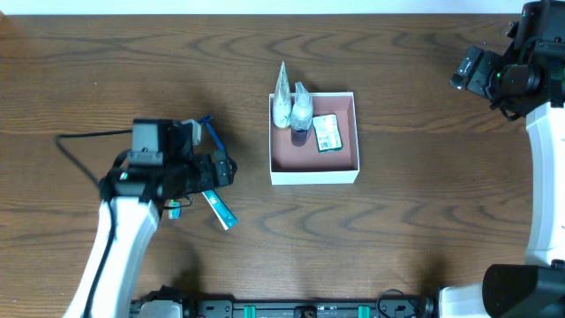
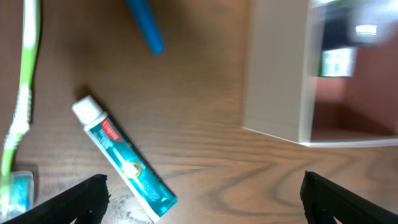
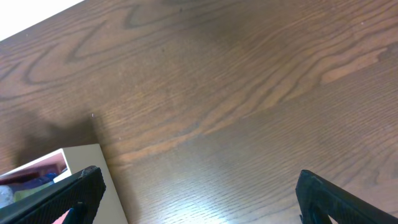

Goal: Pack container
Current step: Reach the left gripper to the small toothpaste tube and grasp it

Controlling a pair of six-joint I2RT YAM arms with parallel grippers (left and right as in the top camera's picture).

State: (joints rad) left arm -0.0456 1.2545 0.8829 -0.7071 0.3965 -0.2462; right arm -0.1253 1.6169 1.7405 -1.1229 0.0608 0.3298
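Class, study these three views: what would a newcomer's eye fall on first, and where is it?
The white container sits mid-table, holding a green-labelled packet and clear-wrapped toiletries at its far-left corner. Left of it, a teal toothpaste tube lies on the wood by the open left end effector.

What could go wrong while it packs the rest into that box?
The toothpaste lies flat and slanted under the open left gripper, so a grab might slip. The toothbrush lies close by and could get nudged. The bottles crowd one corner of the container; another item dropped in might topple them.
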